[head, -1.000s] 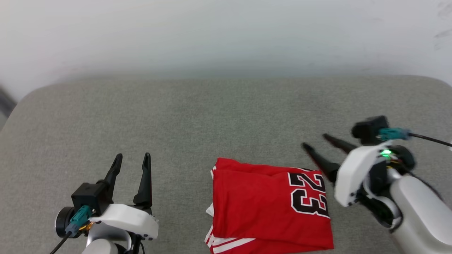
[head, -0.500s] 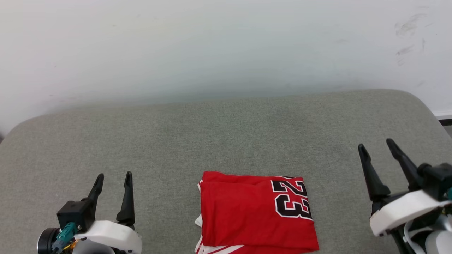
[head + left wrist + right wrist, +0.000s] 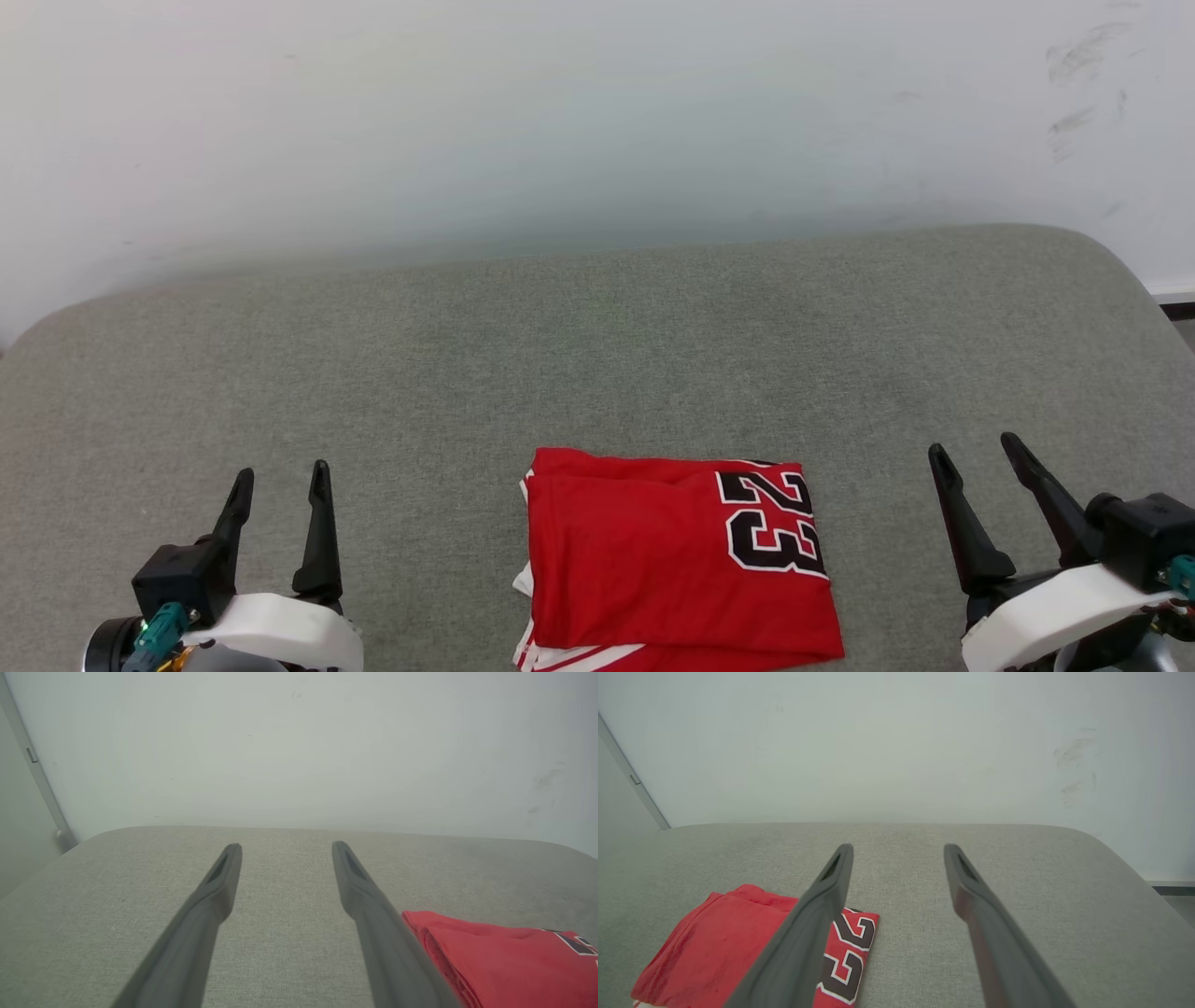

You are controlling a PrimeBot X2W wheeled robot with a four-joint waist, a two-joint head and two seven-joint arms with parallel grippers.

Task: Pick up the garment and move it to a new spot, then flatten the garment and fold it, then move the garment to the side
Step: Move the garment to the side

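Note:
The garment [image 3: 653, 569], a red jersey with black white-outlined numerals, lies folded into a compact rectangle on the grey cushion near the front edge; red-and-white striped trim peeks out at its lower left. It also shows as a red fold [image 3: 504, 952] in the left wrist view and beside the numerals [image 3: 719, 947] in the right wrist view. My left gripper [image 3: 280, 481] stands open at the lower left, well clear of the cloth. My right gripper [image 3: 976, 448] stands open at the lower right, also apart from it. Nothing sits between either pair of fingers.
The grey upholstered cushion [image 3: 597, 355] stretches wide, with rounded far corners. A pale wall [image 3: 597, 121] rises right behind it, scuffed at the upper right. A dark strip of floor edge [image 3: 1176, 301] shows past the cushion's right end.
My right gripper drew back from the garment's right edge to the lower right and now points forward. The camera shifted, so the whole scene sits lower and more to the left.

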